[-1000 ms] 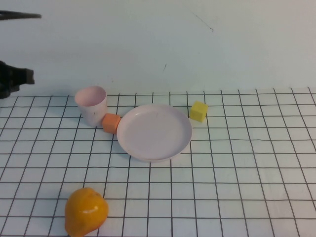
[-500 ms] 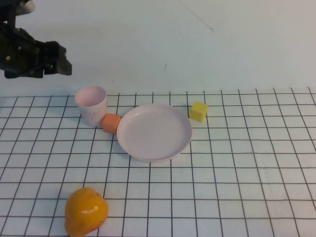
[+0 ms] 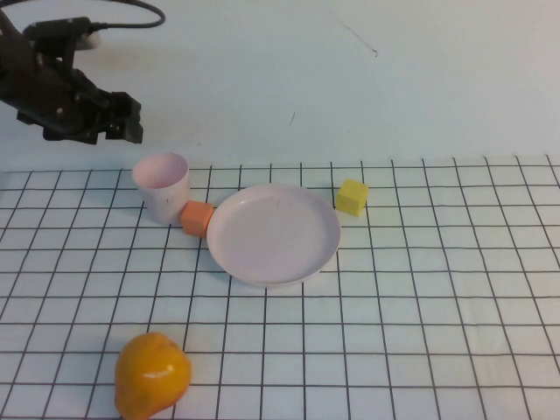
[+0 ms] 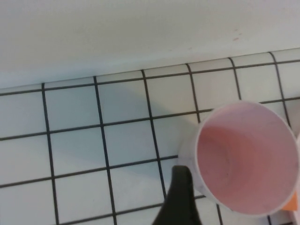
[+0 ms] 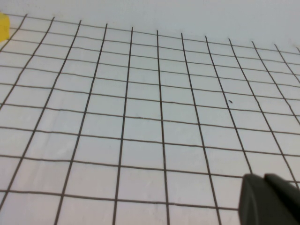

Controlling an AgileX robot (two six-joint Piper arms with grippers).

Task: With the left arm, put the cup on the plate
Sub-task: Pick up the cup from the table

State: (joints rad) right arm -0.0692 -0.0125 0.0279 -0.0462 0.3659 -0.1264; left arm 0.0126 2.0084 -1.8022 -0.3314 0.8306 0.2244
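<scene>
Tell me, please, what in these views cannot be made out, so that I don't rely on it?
- Left end effector, up to the left of the cup: open or shut is unclear; the wrist view shows one dark finger, its lower part cut off by the frame edge.
- Right end effector: absent from the high view; only a dark corner shows in its wrist view.
- Orange cube: whether it touches the cup or the plate is unclear.

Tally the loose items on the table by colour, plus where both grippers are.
Pink: 2, cup, plate
Orange: 2, cube, fruit
Yellow: 1, cube
Total: 5
Left gripper hangs above and to the left of the cup. Right gripper shows only in its wrist view, over bare grid.
</scene>
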